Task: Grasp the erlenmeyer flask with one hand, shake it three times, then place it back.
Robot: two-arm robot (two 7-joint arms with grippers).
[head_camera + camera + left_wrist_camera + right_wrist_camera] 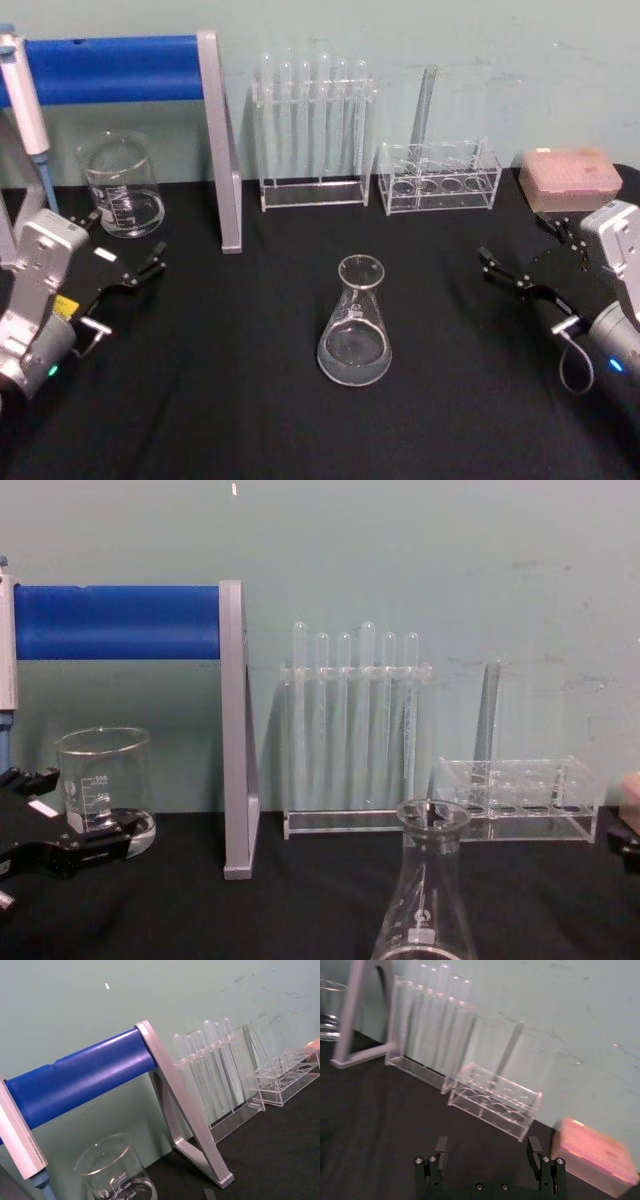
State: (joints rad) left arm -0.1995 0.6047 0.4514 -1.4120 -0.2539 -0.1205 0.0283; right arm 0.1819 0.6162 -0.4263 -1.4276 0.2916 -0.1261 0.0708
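The clear glass conical erlenmeyer flask [355, 325] stood upright, nearer the black right gripper [515, 243], jaws wide, than the left gripper [122, 242], also wide.

The erlenmeyer flask [354, 325] stands upright on the table [220, 410] near its middle, well apart from everything else. Behind it, along the wall, a row runs from left to right: the beaker [123, 187], the frame stand [222, 150], the tall test tube rack [312, 140] with tubes standing in it, the low rack [440, 180] with one tube upright in it, and the box [570, 180] at the far right. The beaker sits just left of the stand's leg. The left gripper [122, 243] is at the table's left edge, just in front of the beaker; the right gripper [515, 245] is at the right edge, in front of the box, both well apart from the flask
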